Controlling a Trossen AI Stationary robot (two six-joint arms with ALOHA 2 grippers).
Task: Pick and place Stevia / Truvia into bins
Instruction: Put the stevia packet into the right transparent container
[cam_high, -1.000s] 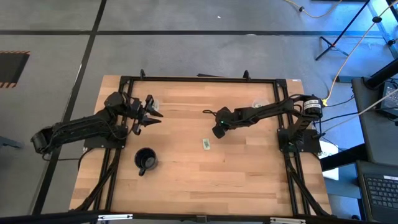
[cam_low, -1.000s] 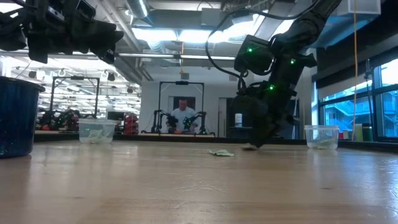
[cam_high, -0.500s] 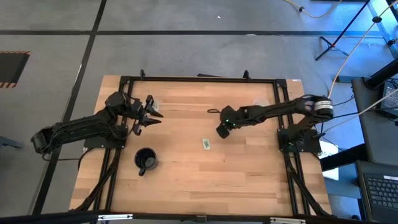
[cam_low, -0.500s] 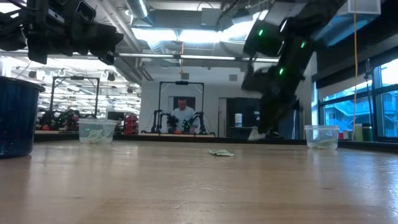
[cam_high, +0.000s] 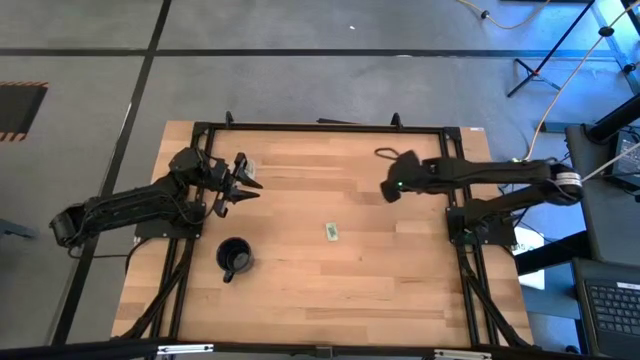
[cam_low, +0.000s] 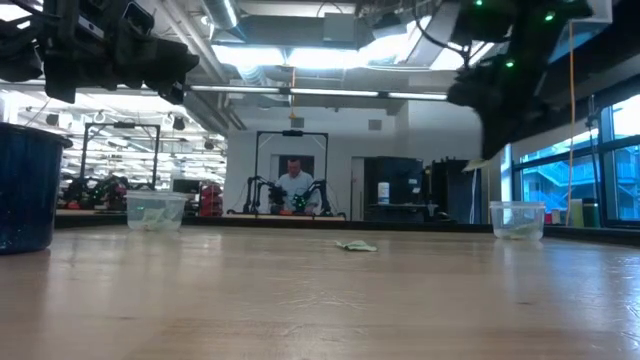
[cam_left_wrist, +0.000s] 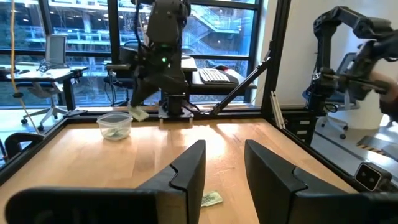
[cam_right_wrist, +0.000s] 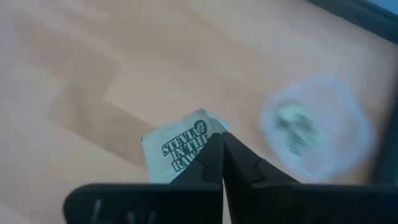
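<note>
The right gripper (cam_right_wrist: 221, 144) is pinched together on a Stevia sachet (cam_right_wrist: 180, 149) held above the table, its printed face up and its long axis running away from the fingertips. The right clear cup (cam_low: 517, 220) (sachets inside) stands at the far right. The left clear cup (cam_low: 155, 211) also holds sachets. A loose sachet (cam_high: 331, 231) lies mid-table, long axis near to far. The left gripper (cam_high: 243, 183) hovers at the far left, fingers apart.

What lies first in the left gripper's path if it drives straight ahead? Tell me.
The left gripper, open, points across the table. The nearest thing ahead is the lone Stevia sachet lying flat on the wood, though low enough that the fingers might pass over it. Beyond that stands the far clear cup. Depth is uncertain.
</note>
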